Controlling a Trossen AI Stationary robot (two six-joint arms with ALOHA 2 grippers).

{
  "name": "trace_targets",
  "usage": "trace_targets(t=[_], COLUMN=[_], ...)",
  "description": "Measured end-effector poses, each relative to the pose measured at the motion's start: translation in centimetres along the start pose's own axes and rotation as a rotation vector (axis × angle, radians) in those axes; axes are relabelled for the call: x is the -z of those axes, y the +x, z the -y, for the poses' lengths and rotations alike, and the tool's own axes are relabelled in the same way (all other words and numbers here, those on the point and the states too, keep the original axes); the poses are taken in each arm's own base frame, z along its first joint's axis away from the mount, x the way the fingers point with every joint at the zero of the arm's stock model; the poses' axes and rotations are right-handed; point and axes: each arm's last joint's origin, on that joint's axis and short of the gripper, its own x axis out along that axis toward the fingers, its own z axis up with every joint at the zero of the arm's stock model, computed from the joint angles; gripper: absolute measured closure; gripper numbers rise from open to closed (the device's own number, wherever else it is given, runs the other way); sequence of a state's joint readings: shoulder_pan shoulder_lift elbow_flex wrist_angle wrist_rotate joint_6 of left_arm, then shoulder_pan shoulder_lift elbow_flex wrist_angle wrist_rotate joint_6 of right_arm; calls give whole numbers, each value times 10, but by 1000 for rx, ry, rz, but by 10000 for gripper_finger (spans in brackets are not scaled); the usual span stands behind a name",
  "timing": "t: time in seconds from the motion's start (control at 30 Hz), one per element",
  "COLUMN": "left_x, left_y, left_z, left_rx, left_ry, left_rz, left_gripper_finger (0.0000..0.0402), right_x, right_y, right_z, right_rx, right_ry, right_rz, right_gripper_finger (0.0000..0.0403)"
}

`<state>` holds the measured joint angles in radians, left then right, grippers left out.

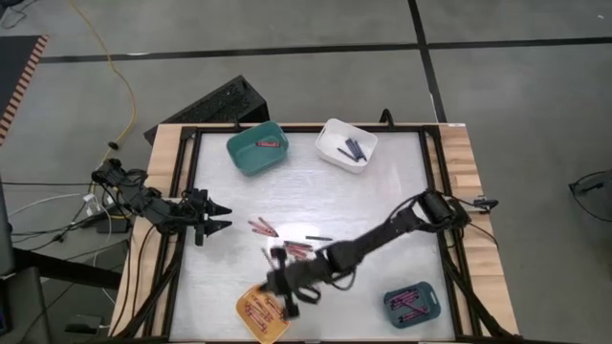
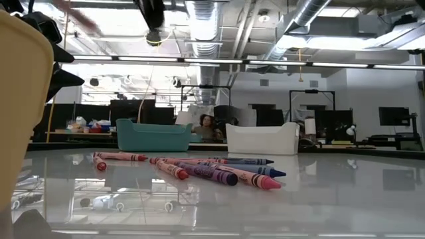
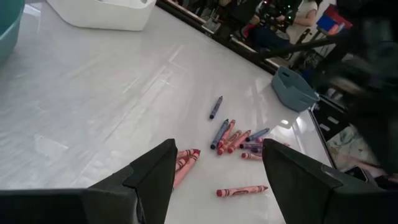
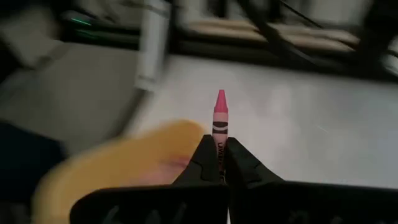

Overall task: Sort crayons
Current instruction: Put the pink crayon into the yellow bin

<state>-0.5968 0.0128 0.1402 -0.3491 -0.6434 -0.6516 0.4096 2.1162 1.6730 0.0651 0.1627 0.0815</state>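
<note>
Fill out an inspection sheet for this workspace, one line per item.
Surface: glossy white table, wooden border.
Job's things: loose crayons mid-table; others in the yellow bin, teal bin, white bin and blue-grey bin.
Clutter: nothing seen.
Grippers: right gripper shut on a pink crayon above the yellow bin; left gripper open, at the table's left edge.
Cables: yellow cable on the floor.
Surroundings: grey floor; a person sits behind the table.
</note>
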Motion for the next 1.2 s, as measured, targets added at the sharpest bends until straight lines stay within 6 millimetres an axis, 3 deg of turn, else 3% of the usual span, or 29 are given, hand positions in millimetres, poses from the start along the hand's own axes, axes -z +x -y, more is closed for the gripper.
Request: trace_targets(t=[0.23, 0.4, 0.6, 0.97, 1.2], left_x=[0, 0, 0, 0, 0], left_y=[0, 0, 0, 0, 0], left_z=[0, 0, 0, 0, 0], left_rx=[2, 1, 3, 5, -13], left_ry=[-10, -22, -22, -21, -11], left_rz=[3, 3, 3, 3, 12], left_gripper_finger=[174, 174, 174, 174, 174], right_x=[-8, 9, 31, 42, 43], right_y=[-7, 8, 33, 38, 41], right_z=[-37, -52, -47, -37, -25], right_rx=[-154, -209, -274, -238, -222], right_ry=[-39, -35, 47, 109, 143], right_rz=[151, 205, 264, 135, 105], right_gripper_finger=[400, 399, 398, 395, 364])
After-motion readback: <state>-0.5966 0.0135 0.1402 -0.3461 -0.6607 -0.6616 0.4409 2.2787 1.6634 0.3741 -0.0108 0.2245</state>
